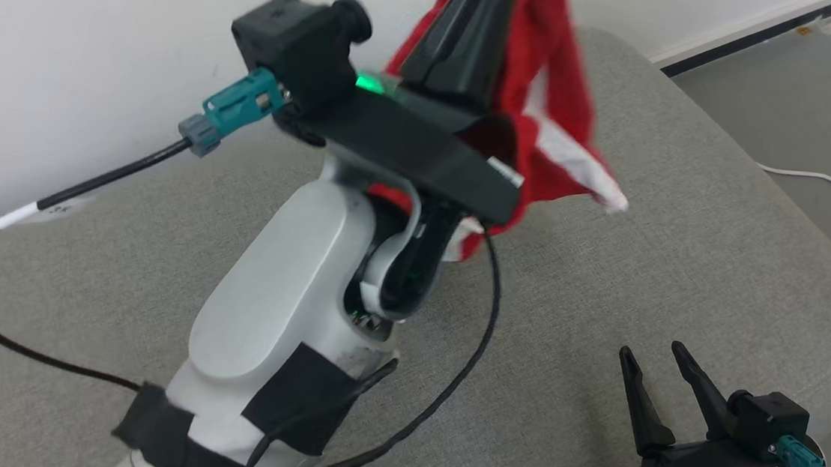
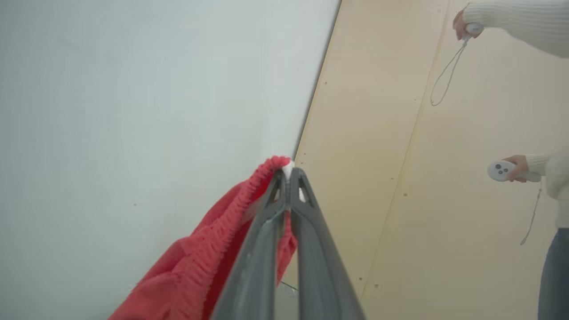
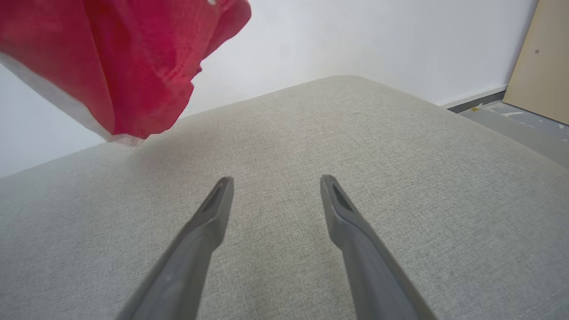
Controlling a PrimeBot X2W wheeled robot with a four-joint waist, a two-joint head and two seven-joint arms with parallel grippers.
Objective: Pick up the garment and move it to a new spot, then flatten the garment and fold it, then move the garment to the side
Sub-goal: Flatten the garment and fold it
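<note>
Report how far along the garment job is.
Done: the pick-up. The left end effector is shut on an edge of the red garment, which hangs above the grey cushion. In hand: carrying it to a new spot. Left: laying it down, flattening, folding, moving it aside. The right end effector hovers open over the cushion, holding nothing.

Pretty simple palette: the garment (image 1: pixel 554 56) is seen in bright red with a white stripe and white edging, the padded surface (image 1: pixel 688 255) is done in plain light grey weave, the fingers (image 3: pixel 200 240) are finished dark grey, and the plug (image 1: pixel 232 110) is coloured teal.
</note>
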